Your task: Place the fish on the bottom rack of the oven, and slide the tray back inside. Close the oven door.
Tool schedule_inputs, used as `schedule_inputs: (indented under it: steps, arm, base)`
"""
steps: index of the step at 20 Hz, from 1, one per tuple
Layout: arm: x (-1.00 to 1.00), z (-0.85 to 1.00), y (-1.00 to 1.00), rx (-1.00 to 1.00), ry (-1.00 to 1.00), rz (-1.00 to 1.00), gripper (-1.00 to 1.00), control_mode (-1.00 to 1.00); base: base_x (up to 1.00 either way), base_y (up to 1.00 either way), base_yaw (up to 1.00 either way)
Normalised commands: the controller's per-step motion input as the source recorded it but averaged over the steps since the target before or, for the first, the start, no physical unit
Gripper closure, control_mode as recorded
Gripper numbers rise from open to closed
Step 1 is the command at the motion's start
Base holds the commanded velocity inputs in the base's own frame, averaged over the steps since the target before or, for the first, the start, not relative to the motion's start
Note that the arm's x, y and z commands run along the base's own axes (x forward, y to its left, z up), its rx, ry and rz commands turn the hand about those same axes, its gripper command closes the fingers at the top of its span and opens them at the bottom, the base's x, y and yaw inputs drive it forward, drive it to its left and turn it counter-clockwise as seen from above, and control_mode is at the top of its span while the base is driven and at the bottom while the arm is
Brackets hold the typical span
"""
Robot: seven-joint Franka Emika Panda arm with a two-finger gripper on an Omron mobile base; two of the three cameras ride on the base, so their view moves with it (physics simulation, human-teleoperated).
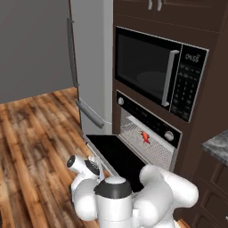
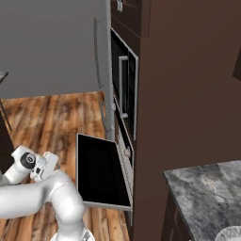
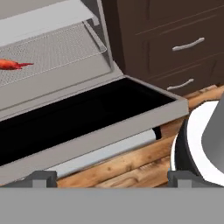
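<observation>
Both base views flank the open oven door (image 1: 116,153); hand view (low, close) faces its edge.

Red-orange fish (image 1: 145,137), silver wire-grid rack (image 3: 52,50), black oven door (image 2: 100,172), brown wood-plank floor (image 1: 35,133)

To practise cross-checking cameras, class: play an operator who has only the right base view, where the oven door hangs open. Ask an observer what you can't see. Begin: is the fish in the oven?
Observer: Yes. In the left base view the fish lies on the bottom rack inside the oven.
Operator: Does the rack stick out over the door?
Observer: It doesn't look so. In the hand view its front edge sits behind the oven door.
Operator: Is the gripper holding anything?
Observer: No. The gripper is open, pointed at the door's bar handle.
</observation>
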Motion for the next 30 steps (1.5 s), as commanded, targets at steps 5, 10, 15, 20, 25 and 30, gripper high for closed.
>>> schedule_inputs:
  steps: [5,10,15,20,25,30]
  arm:
    - [0.62,-0.6,0.03,0.0,-0.05,-0.07,-1.0,-1.0]
    - [0.65,-0.7,0.24,0.0,0.0,0.0,-1.0,-1.0]
    - [0.73,-0.54,0.32,-0.03,0.02,0.0,-1.0,-1.0]
    - [0.7,-0.62,0.13,-0.12,0.0,0.0,-1.0,-1.0]
    - [0.72,-0.82,0.14,-0.19,0.01,0.0,-1.0,-1.0]
    - [0.86,-1.0,0.3,-0.25,0.01,0.0,-1.0,-1.0]
  base:
    - [0.0,0.0,0.0]
    - [0.0,0.0,0.0]
    - [0.0,0.0,0.0]
    - [0.0,0.0,0.0]
    - [0.0,0.0,0.0]
    - [0.0,0.0,0.0]
